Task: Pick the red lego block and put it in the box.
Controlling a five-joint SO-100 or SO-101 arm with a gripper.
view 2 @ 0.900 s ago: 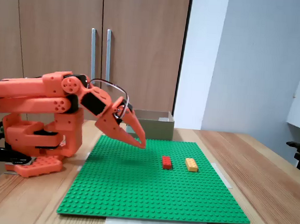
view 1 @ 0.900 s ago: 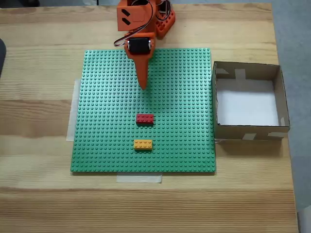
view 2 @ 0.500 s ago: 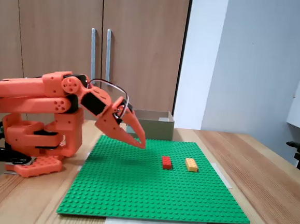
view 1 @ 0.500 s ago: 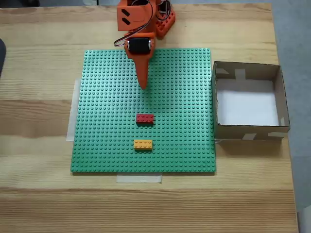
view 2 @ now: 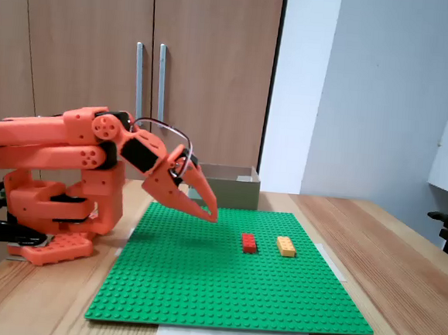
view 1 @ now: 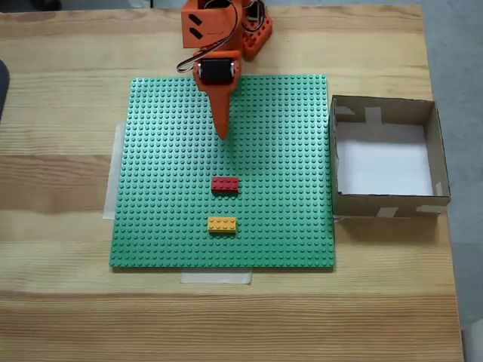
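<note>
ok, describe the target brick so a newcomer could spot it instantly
In a fixed view from above, find the green baseplate on the wooden table, left of the box. Two small bricks sit near its middle. The red lego block is the one nearer the gripper; its neighbour, the yellow-orange brick, sits beyond it.

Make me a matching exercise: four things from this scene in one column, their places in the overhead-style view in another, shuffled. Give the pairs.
Things:
1. red lego block
2. yellow brick
3. box
4. gripper

Places:
A. on the table, right of the baseplate
B. above the plate's upper half, tip pointing down the image
C. plate centre
D. nearest the plate's bottom edge

Pairs: 1-C, 2-D, 3-A, 4-B
</note>
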